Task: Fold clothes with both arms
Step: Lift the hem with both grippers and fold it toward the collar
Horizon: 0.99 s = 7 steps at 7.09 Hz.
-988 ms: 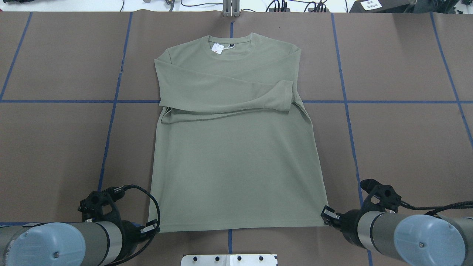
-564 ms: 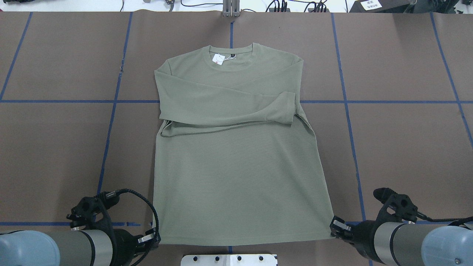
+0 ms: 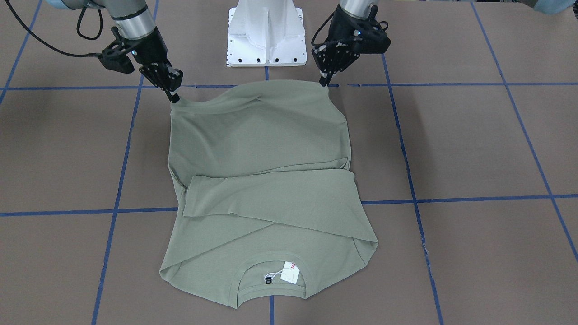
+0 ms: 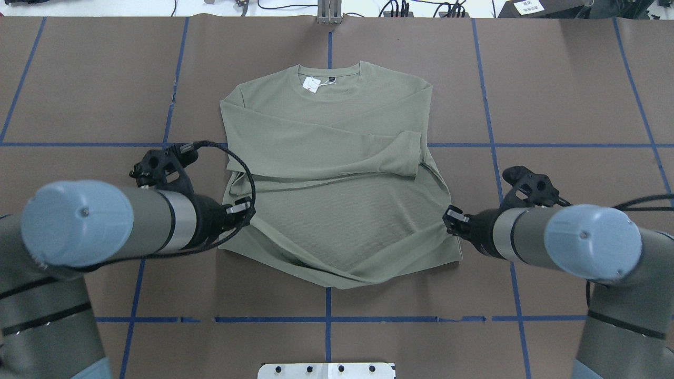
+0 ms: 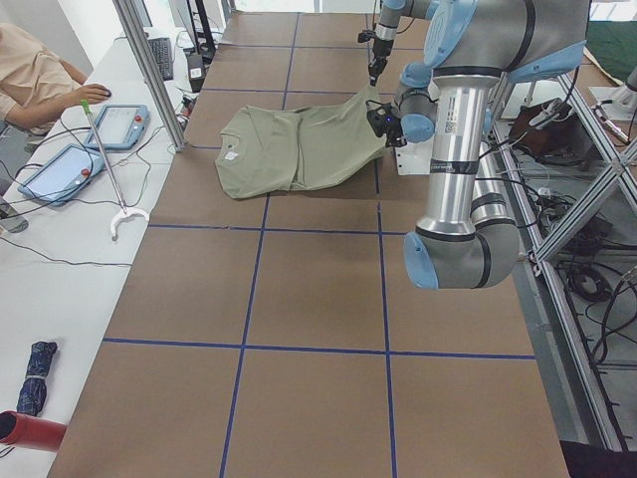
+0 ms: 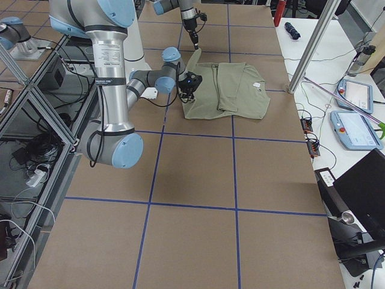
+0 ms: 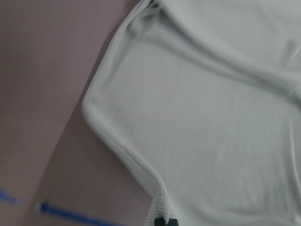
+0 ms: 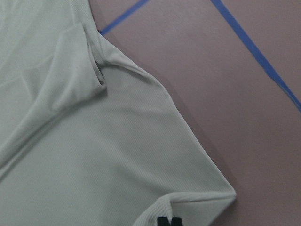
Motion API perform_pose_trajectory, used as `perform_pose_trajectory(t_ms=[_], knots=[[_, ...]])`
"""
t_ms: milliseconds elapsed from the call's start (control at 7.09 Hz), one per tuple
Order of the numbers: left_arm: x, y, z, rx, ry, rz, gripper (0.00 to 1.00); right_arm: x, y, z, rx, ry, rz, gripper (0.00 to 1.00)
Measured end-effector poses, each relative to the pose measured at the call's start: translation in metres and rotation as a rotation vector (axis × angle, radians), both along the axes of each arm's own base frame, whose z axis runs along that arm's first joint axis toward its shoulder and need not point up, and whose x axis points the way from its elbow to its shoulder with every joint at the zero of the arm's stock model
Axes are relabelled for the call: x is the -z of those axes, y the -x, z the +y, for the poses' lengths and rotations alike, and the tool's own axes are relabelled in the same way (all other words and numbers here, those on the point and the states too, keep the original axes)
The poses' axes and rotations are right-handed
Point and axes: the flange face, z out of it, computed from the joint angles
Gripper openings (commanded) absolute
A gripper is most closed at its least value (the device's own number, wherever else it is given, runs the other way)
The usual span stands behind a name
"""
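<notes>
Your left gripper (image 3: pixel 323 83) is clenched on one hem corner of the shirt (image 3: pixel 257 149), with its fingers drawn tight and only cloth between them. Your right gripper (image 3: pixel 174 97) is clamped the same way on the other hem corner. In each wrist view, the hem edge runs down into a dark fingertip (image 7: pixel 162 221) at the bottom of the frame, so both grips sit right at the corners. Neither gripper touches anything but the shirt.

The shirt lies mid-table (image 4: pixel 79 95) with its collar (image 4: pixel 329 71) pointing away from the robot. The neck end and chest are flat on the brown surface. The hem end is raised off the table by both grippers, and both side views show it sloping up towards them. Between the two corners, the hem sags in a shallow curve. Both sleeves are folded across the chest, and the upper one ends in a cuff (image 4: pixel 409 153) near the side seam on the robot's right. A white tag (image 4: pixel 311 84) lies at the collar. The fabric is smooth, apart from soft creases fanning out from each gripped corner.
</notes>
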Motion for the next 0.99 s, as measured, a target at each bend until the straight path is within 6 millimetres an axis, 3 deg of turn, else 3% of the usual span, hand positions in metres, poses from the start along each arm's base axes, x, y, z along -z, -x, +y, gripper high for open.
perform_pose_trajectory(t_ms=[141,423,706,988], knots=[[-0.010,0.005,-0.049,0.031,-0.053,-0.046,0.00,0.013,0.003,-0.053,-0.014,-0.032,0.073,0.00],[-0.053,0.022,-0.135,0.087,-0.146,-0.123,0.00,0.015,-0.010,-0.143,-0.021,-0.073,0.198,0.00],[-0.080,0.035,-0.196,0.120,-0.197,-0.184,0.00,0.007,-0.013,-0.214,-0.015,-0.058,0.262,0.00],[-0.107,0.014,-0.239,0.133,-0.216,-0.197,0.00,-0.009,0.014,-0.263,-0.010,-0.046,0.284,0.00]])
